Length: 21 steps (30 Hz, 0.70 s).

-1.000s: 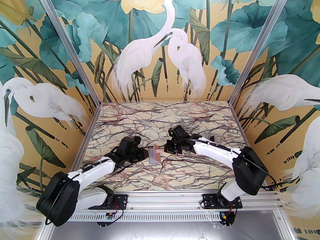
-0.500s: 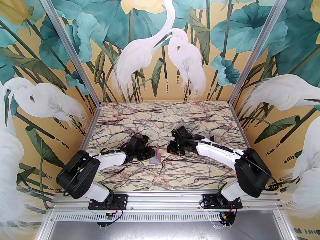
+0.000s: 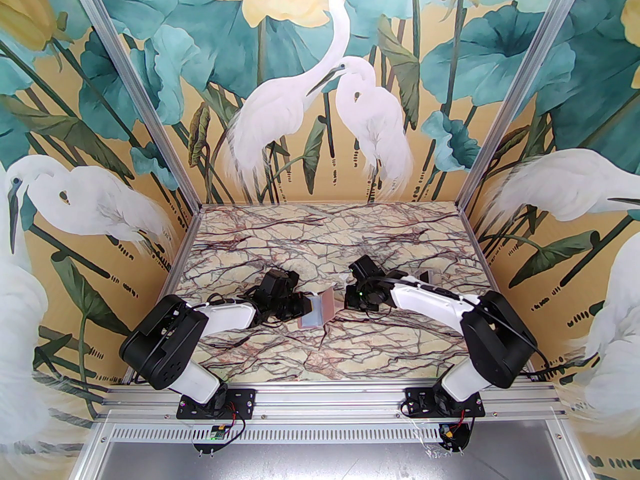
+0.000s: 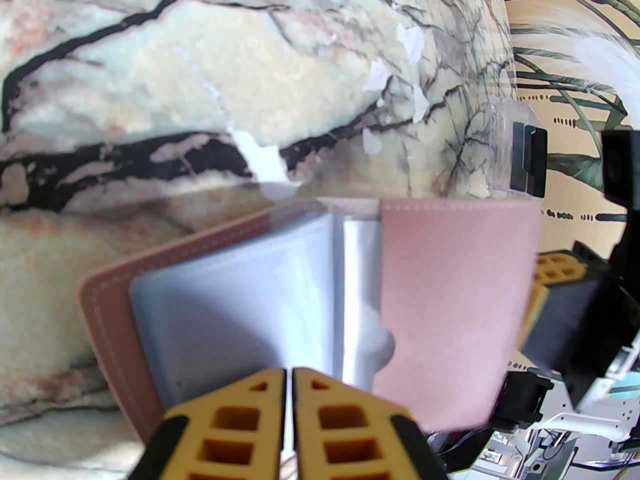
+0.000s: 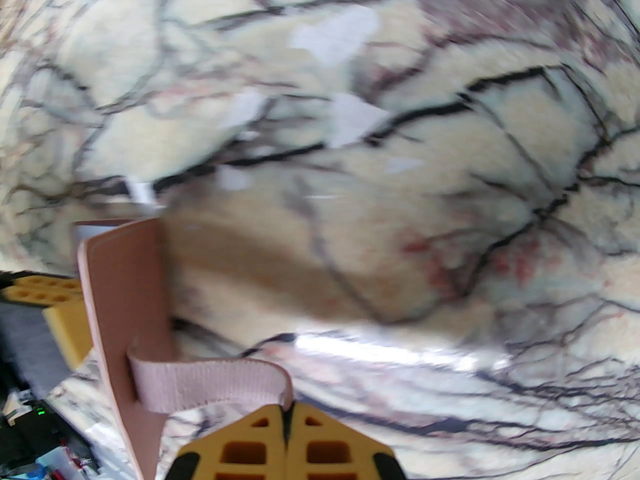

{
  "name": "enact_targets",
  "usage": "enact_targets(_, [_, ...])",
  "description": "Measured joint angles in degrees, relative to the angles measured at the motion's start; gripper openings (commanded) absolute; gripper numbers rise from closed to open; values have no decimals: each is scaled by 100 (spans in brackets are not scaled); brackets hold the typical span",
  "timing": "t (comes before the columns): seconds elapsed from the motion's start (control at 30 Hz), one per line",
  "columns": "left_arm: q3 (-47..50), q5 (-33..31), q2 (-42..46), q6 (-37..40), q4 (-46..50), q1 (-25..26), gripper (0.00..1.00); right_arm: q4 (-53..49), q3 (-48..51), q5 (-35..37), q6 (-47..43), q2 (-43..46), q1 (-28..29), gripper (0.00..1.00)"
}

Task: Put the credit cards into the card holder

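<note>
The dusty-pink card holder [image 3: 312,319] lies open on the marble table, its pale grey-blue sleeves [image 4: 240,308] facing up and its right cover [image 4: 450,293] raised. My left gripper [image 3: 306,305] [image 4: 289,374] is shut on the near edge of the inner sleeve. From the right, my right gripper [image 3: 344,302] [image 5: 287,410] is shut on the holder's closing tab [image 5: 210,383] and holds the cover [image 5: 125,278] up. A see-through upright piece with dark bars [image 4: 520,163] [image 3: 427,274], possibly the credit cards, stands behind the right arm; I cannot tell more.
The marble table [image 3: 320,238] has small white scuffs [image 4: 410,43] beyond the holder. Painted walls close the left, back and right sides. An aluminium rail [image 3: 330,400] with both arm bases runs along the near edge.
My left arm folded its elbow up and inward, and its gripper moved right onto the holder. My right gripper dropped lower, and the pink cover tilted from upright to leaning right.
</note>
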<state>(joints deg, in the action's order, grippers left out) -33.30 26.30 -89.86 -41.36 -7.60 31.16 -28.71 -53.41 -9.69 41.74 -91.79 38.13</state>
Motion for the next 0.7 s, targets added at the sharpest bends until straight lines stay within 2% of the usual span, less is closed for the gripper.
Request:
enact_targets(0.1, [50,-2,-61,0,-90,-2,13,-151,-31,90,-20,-114,0,1])
enact_targets(0.23, [96,2,-90,0,-190,0,13,-308,-142,168,-46,-232,0,7])
enact_targets(0.27, [101,2,-90,0,-205,0,13,-337,-168,192,-48,-243,0,11])
enact_targets(0.4, [125,2,-92,0,-254,0,13,-516,-326,299,-118,-278,0,36])
enact_targets(0.47, [133,2,-92,0,-271,-2,13,-588,-424,321,-157,-275,0,41])
enact_targets(0.7, [133,2,-96,0,-297,0,13,-826,-1056,225,-151,-76,26,41])
